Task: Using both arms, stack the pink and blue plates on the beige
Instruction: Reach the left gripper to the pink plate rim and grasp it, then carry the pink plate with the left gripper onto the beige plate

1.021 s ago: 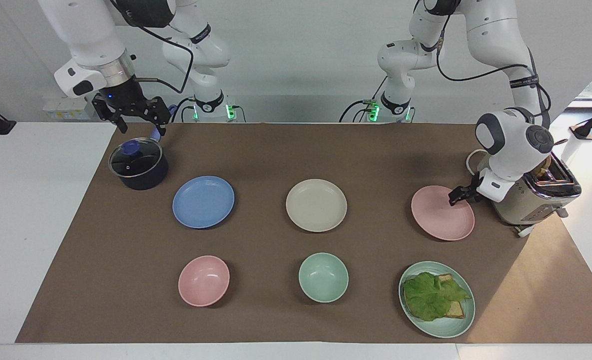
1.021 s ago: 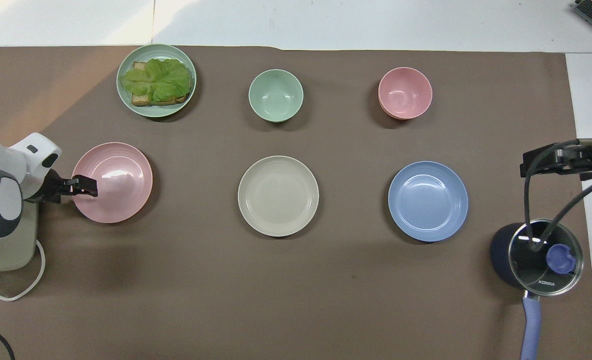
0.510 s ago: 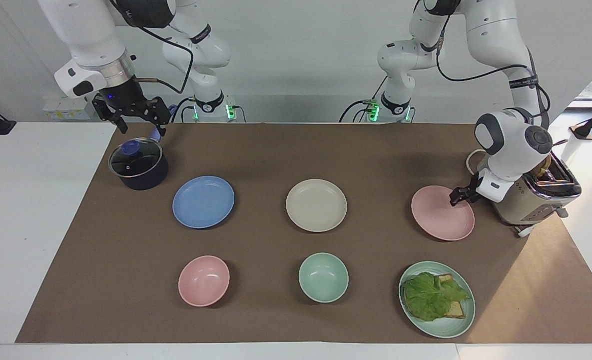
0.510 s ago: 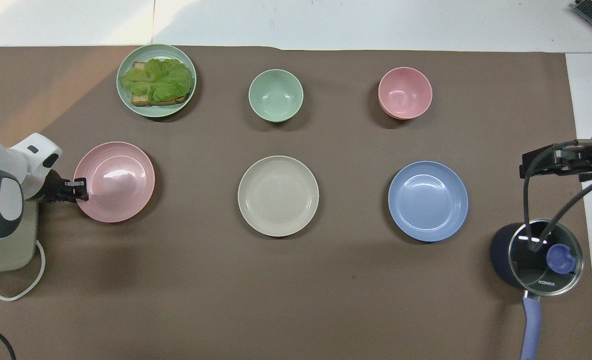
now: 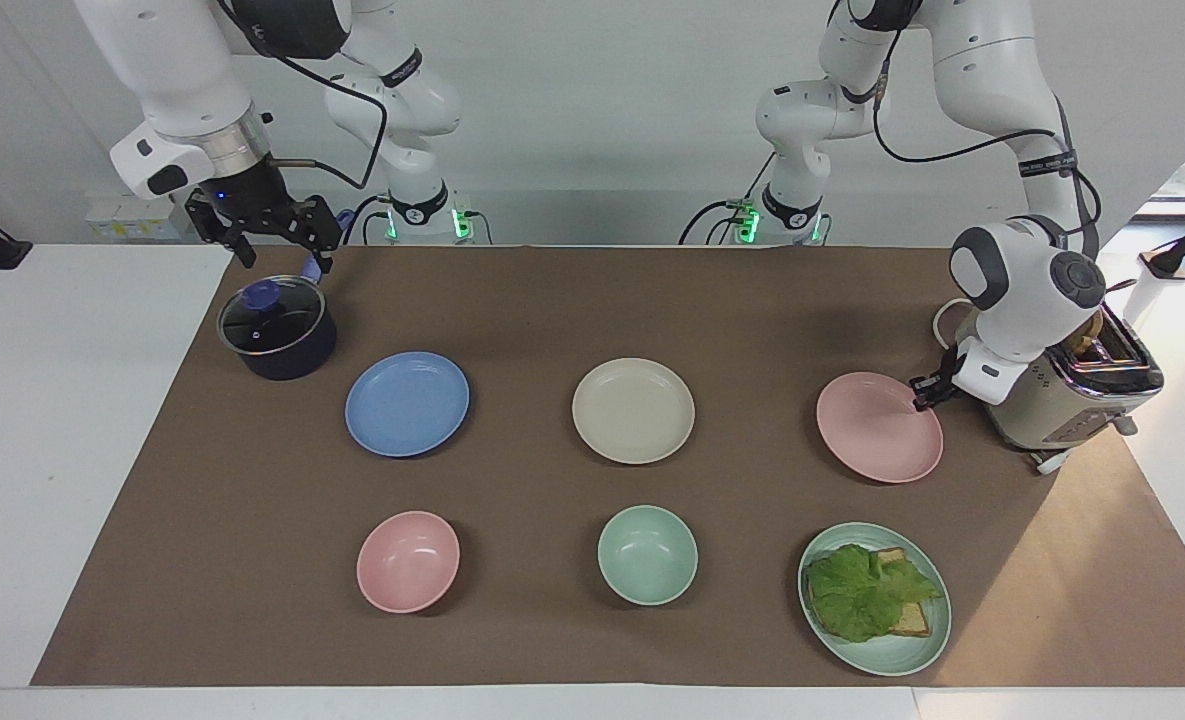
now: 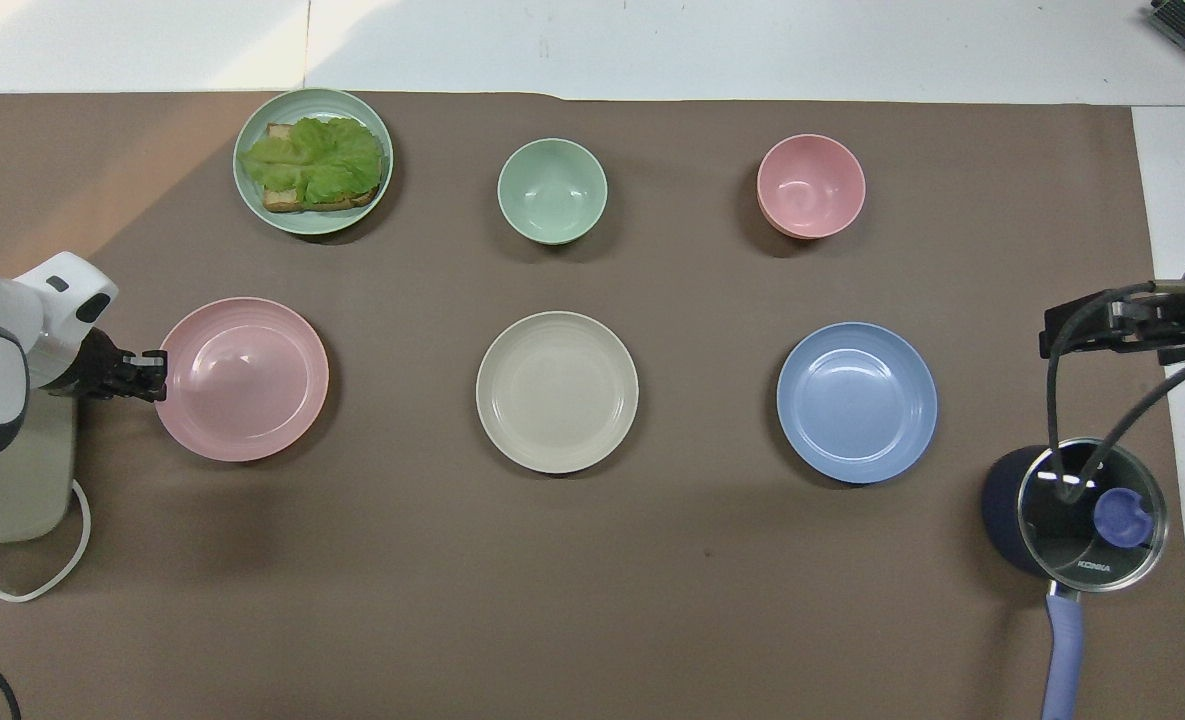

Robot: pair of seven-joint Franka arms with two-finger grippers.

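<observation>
The pink plate (image 5: 879, 427) is gripped at its rim by the left gripper (image 5: 920, 392), fingers clamped tight, near the surface's left-arm end. The beige plate (image 5: 633, 410) is seen mid-surface, the blue plate (image 5: 407, 403) beside it. The right gripper (image 5: 274, 245) is held high above the table, beside the pot (image 5: 277, 328), fingers wide.

I see three plates in a row: one plate (image 6: 557, 391) in the middle, another plate (image 6: 242, 379) toward the left arm's end, a third plate (image 6: 856, 402) toward the right arm's end.
</observation>
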